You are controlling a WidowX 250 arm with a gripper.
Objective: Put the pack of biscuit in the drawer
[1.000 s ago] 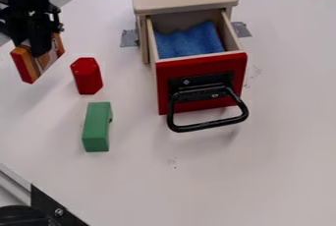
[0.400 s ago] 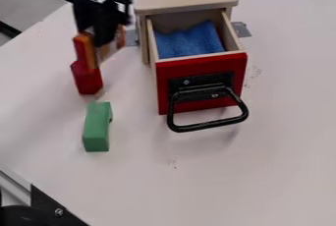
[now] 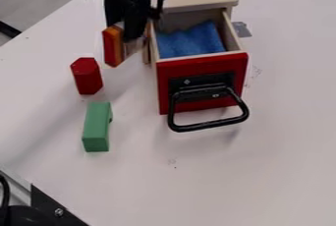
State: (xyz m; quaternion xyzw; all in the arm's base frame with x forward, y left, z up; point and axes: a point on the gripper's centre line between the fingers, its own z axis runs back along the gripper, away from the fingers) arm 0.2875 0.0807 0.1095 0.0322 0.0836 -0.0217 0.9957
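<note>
My pincer [image 3: 133, 37] is closed around the biscuit pack [image 3: 112, 47], just outside the open drawer [image 3: 239, 67]. I expect it light, slick and crushable, best pinched gently mid-body. Beside my pincer, the side wall [image 3: 154, 47] blocks entry; blue cloth [image 3: 190, 42] lies beyond; red block [image 3: 87, 76] and green block [image 3: 97, 127] sit clear.

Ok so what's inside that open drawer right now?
A blue cloth lies in the drawer, with part of the bare interior showing behind it. Whatever may be beneath the cloth is covered, so I can't tell.
</note>
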